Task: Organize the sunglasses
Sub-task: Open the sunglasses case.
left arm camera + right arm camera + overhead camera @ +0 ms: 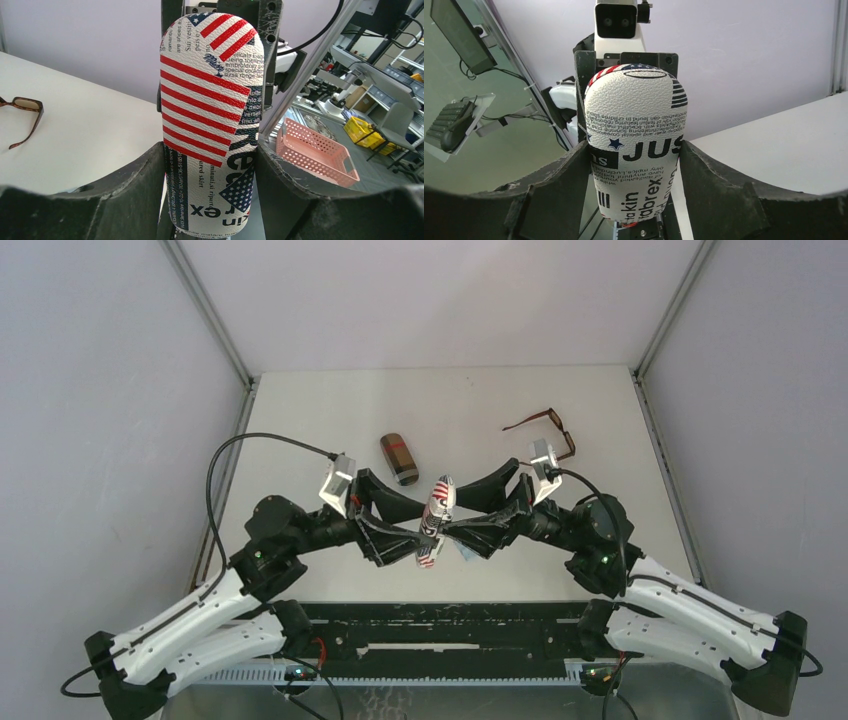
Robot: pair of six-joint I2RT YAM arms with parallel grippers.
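The oval flag-print case (439,502) hangs above the table's middle, clamped from both sides. My left gripper (420,543) is shut on it, its fingers pressing both edges of the striped face (210,100). From the opposite side my right gripper (452,527) is shut on the same case, on its text-printed face (636,125). The brown-framed sunglasses (547,430) lie unfolded on the table at the back right, clear of both grippers; in the left wrist view these sunglasses (22,107) sit at the far left.
A brown case (399,458) lies on the table just behind the left gripper. A scrap of light blue cloth (466,553) peeks out below the grippers. Metal frame posts (655,330) stand at the back corners. A pink basket (315,150) sits off the table.
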